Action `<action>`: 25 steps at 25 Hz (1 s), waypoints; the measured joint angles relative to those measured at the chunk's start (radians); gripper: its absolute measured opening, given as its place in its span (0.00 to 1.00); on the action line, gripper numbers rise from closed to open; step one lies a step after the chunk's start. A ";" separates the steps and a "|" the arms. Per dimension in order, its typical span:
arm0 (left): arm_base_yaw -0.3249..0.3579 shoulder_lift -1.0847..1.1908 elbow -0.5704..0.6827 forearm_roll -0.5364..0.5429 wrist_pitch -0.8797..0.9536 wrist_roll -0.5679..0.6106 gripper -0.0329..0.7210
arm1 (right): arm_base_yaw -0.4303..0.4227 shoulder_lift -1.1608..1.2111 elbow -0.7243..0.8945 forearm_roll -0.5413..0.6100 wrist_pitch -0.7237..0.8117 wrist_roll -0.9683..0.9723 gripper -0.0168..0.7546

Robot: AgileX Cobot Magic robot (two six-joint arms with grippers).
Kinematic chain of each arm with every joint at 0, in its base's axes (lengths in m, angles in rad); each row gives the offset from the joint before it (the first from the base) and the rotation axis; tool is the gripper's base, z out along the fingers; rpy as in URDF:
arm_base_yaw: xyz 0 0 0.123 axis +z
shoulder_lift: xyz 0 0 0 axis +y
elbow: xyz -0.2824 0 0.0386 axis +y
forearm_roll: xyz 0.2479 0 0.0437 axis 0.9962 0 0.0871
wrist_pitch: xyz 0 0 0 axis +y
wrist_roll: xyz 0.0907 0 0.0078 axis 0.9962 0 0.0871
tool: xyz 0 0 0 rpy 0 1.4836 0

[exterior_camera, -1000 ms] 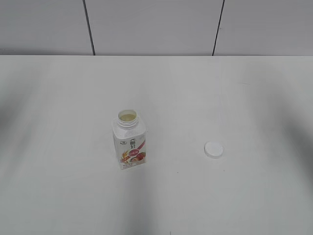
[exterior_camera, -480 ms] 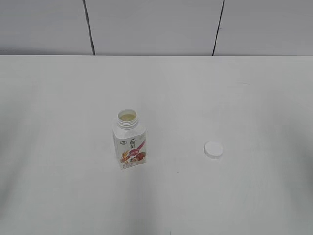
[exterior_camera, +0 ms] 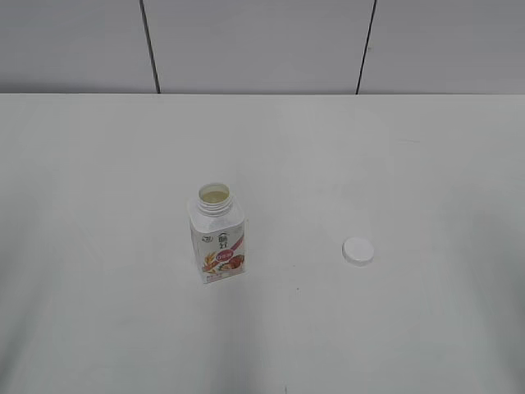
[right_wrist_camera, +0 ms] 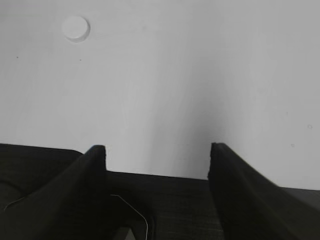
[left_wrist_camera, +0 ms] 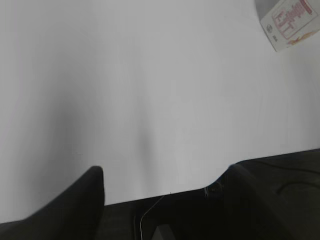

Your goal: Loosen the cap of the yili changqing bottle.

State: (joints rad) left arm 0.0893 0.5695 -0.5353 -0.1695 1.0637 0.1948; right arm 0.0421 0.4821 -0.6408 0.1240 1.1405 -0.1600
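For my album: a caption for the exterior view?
Open yili changqing bottle stands upright; its cap lies apart on the table.

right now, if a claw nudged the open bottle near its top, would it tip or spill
The bottle would probably tip fairly easily: it stands upright, taller than wide. It would likely spill, since its neck is open with pale liquid showing and the cap lies apart on the table.

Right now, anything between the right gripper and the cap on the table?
Nothing visible. The cap lies alone on bare table, apart from the open yili changqing bottle. In the right wrist view only empty tabletop separates it from the right gripper, which is open near the table's edge.
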 joint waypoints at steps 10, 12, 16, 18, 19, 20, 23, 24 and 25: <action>0.000 -0.254 0.001 -0.005 -0.001 0.000 0.66 | 0.000 -0.111 0.081 0.000 0.071 0.004 0.66; 0.000 -0.318 0.001 -0.005 -0.001 -0.001 0.66 | 0.000 -0.146 0.081 0.000 0.070 0.009 0.66; 0.000 -0.463 0.001 -0.007 0.000 -0.001 0.66 | 0.000 -0.253 0.084 0.000 0.066 0.039 0.66; 0.000 -0.535 0.001 -0.010 0.000 -0.001 0.66 | 0.000 -0.332 0.088 -0.001 0.057 0.057 0.66; 0.000 -0.561 0.002 -0.011 0.003 -0.001 0.66 | 0.000 -0.366 0.090 -0.004 0.054 0.063 0.66; 0.001 -0.574 0.002 -0.014 0.002 -0.001 0.66 | 0.000 -0.406 0.090 -0.004 0.051 0.068 0.66; 0.005 -0.576 0.003 -0.016 0.002 -0.001 0.66 | 0.000 -0.484 0.091 -0.014 0.049 0.086 0.66; 0.005 -0.576 0.003 -0.017 0.002 -0.002 0.66 | 0.000 -0.488 0.091 -0.022 0.050 0.093 0.66; 0.007 -0.577 0.004 -0.018 0.002 -0.003 0.66 | 0.000 -0.490 0.091 -0.028 0.050 0.100 0.66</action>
State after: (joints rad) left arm 0.0958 -0.0078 -0.5313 -0.1870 1.0654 0.1920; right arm 0.0421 -0.0082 -0.5502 0.0962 1.1906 -0.0601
